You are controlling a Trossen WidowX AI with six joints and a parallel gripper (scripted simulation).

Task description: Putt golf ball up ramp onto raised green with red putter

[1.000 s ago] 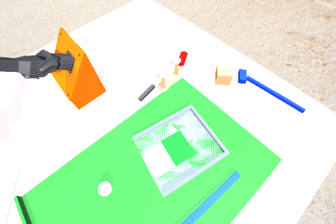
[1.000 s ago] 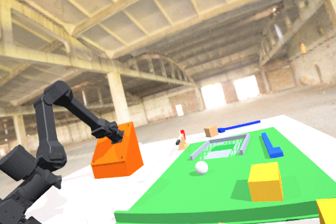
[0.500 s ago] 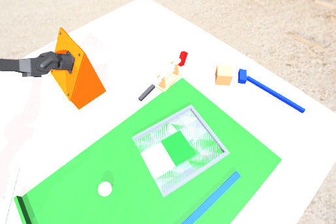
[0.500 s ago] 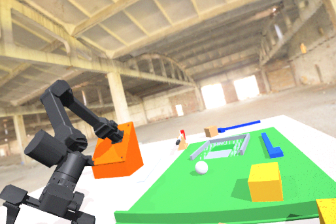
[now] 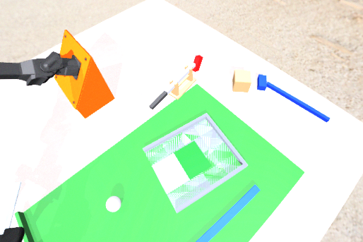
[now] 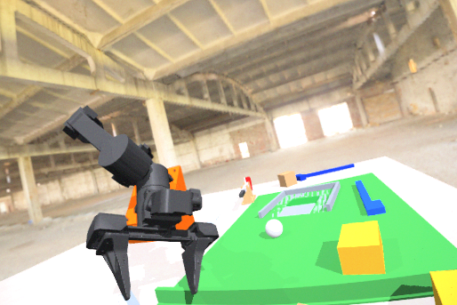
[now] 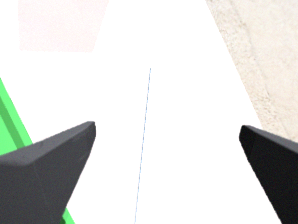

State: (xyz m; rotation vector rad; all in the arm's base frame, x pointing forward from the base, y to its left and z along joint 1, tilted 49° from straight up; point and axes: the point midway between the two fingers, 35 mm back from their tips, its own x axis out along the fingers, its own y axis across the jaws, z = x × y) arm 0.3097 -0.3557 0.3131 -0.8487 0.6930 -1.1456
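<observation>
One step in hand: putter reach | gripper (image 6: 156,288) spread wide, nothing held, low at table (image 5: 141,22) 7 o'clock corner | putter (image 5: 176,83) propped on stand (image 5: 183,85) at 12 | dark grip end to be straddled, then clamped.

White table (image 5: 141,22), green mat (image 5: 106,181), orange base block (image 5: 88,86), tan cube (image 5: 241,80), blue mallet (image 5: 293,100), putter stand (image 5: 181,86)

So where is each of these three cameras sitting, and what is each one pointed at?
Top: high above, looking down on the green mat, golf ball and red putter; the arm shows at left.
Exterior: low, near one end of the table, facing along the mat; the open gripper fills the foreground.
Wrist: on the arm, facing down at the white table; only the fingertips show.
Top and exterior share the ball and putter.
</observation>
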